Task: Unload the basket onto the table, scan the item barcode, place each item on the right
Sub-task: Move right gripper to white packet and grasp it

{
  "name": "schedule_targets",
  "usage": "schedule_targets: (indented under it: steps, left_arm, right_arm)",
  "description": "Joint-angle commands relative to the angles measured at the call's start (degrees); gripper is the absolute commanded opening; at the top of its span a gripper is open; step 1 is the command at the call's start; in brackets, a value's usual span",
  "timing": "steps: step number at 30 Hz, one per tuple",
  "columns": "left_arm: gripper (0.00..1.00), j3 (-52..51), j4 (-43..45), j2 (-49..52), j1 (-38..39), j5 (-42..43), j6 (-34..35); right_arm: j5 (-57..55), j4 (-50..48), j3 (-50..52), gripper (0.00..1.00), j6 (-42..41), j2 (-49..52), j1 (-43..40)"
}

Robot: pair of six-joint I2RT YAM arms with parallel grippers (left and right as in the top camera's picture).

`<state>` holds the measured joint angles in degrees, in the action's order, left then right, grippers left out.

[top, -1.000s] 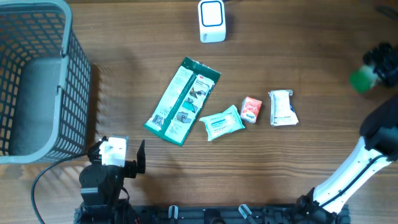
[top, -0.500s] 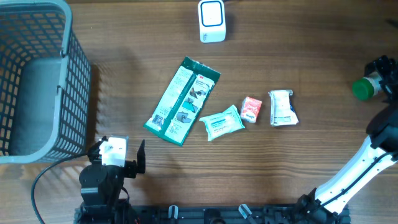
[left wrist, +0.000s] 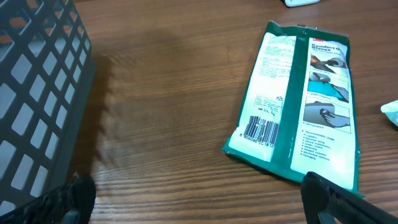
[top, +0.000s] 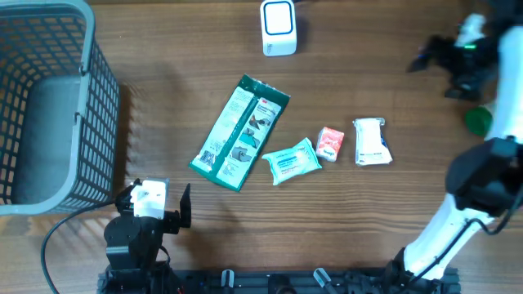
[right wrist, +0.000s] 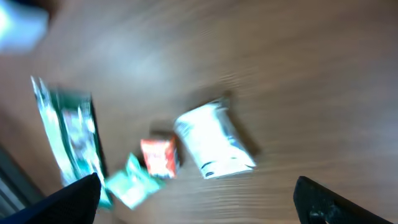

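Biggest first: the wood table (top: 368, 220) fills every view. The grey mesh basket (top: 102, 122) takes up its far-L corner, and its wall also fills the L edge of my left wrist cam. My R arm (top: 458, 220) runs up the right side of the overhead view, white lower down and dark higher up. The right gripper (top: 441, 69) sits over the far-R part of the table w/ jaws spread wide and nothing btw them. Its wrist cam is badly blurred, but both finger tips sit at opposite bottom corners w/ the white, red and teal pkts seen through the gap. The left gripper (top: 155, 204) is low at the near edge, just below the basket. Its jaws are also wide and empty, tips at the bottom corners of its own cam. On to the items, all lying flat and untouched. The long green pack (top: 241, 132) lies diagonally mid-table, well apart from the basket. The white pkt (top: 371, 141) lies furthest R in the row. The teal wipes pkt (top: 292, 161) is at the green pack's lower-R corner; can't tell if they touch. The white scanner (top: 279, 27) stands at the far edge, above the green pack and well apart from it. The small red pkt (top: 330, 143) sits btw the wipes and the white pkt, just beside both. A green round thing (top: 478, 121) is partly hidden by my R arm. Smallest is the barcode (left wrist: 261, 129) on the green pack's near end, facing up.
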<state>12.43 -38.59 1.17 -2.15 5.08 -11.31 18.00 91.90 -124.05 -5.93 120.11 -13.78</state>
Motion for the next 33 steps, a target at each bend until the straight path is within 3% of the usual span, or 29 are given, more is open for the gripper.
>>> schedule_targets:
  steps: [1,5,14,20,33]
  left_arm:
    - [1.00,-0.11,-0.02,-0.35,0.11,0.87,-0.70]
    - [1.00,-0.11,-0.02,-0.35,0.11,0.87,-0.68]
    - [1.00,-0.11,-0.02,-0.35,0.11,0.87,-0.70]
    - [1.00,-0.11,-0.02,-0.35,0.11,0.87,-0.68]
    - [1.00,-0.11,-0.02,-0.35,0.11,0.87,-0.68]
  right_arm:
    - [-2.64,-1.40,6.01,1.00,11.21,0.50,9.38]
    - [-20.17,-7.08,16.83,0.99,1.55,0.52,17.62]
    - [-21.22,-20.35,34.49,1.00,2.56,0.52,20.20]
    - [-25.73,-29.38,38.84,1.00,3.34,0.52,20.20]
    - [-23.19,-34.88,42.18,0.98,5.53,0.52,17.25]
